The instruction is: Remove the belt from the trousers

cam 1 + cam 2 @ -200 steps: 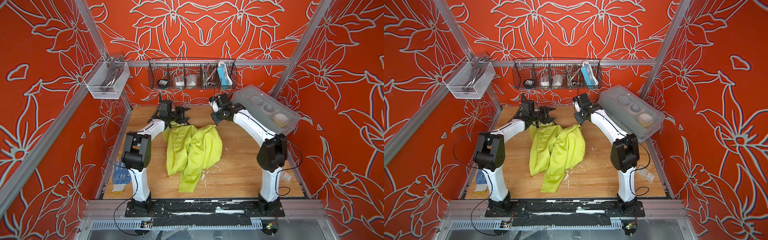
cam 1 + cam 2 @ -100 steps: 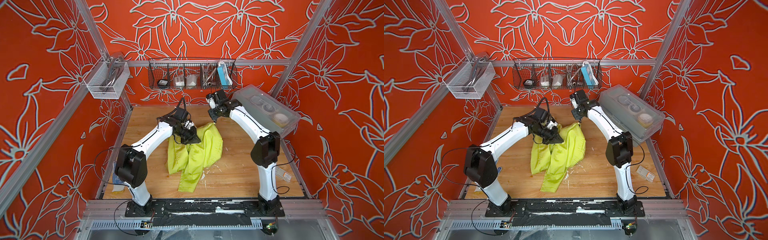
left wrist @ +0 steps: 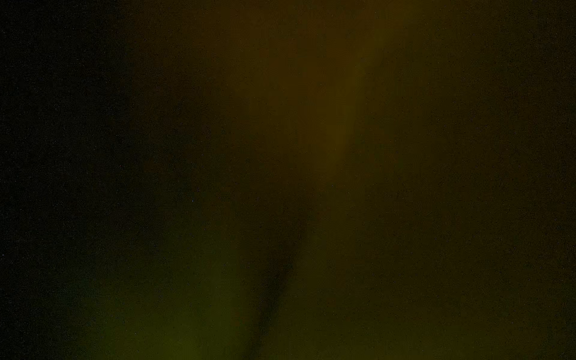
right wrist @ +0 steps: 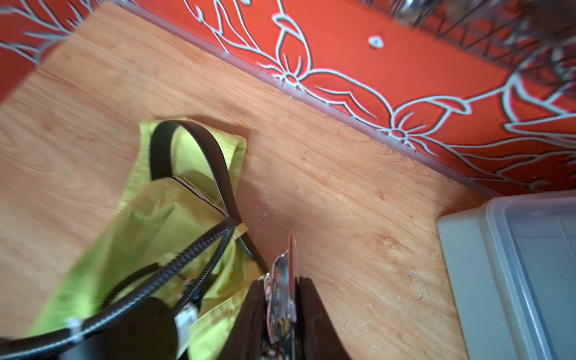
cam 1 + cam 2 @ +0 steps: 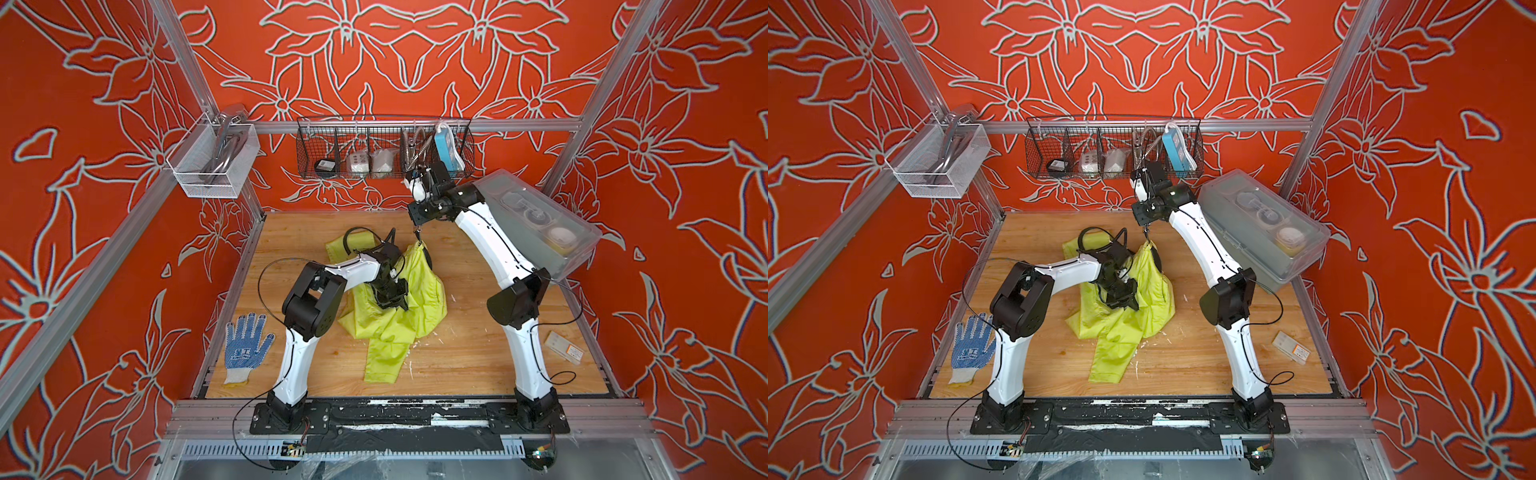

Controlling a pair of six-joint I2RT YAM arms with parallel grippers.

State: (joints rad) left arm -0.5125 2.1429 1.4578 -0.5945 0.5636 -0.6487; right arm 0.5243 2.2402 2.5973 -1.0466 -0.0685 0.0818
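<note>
My right gripper (image 4: 281,280) pinches the belt (image 4: 215,156) by its buckle, just above the trousers (image 5: 430,291). My left gripper (image 5: 392,300) is closed, pressed into them. Pull lengthwise and steady, with the fabric pinned, or the loops may snag.

White glove (image 5: 245,347) (blue dots) at table (image 5: 469,357) edge, lidded bin (image 5: 569,262), wire basket (image 5: 307,158)

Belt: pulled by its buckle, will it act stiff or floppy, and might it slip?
Probably springy: the belt holds an arched loop over the trousers. Its shiny buckle could slip in the right gripper. The tented trousers will likely stay put.
</note>
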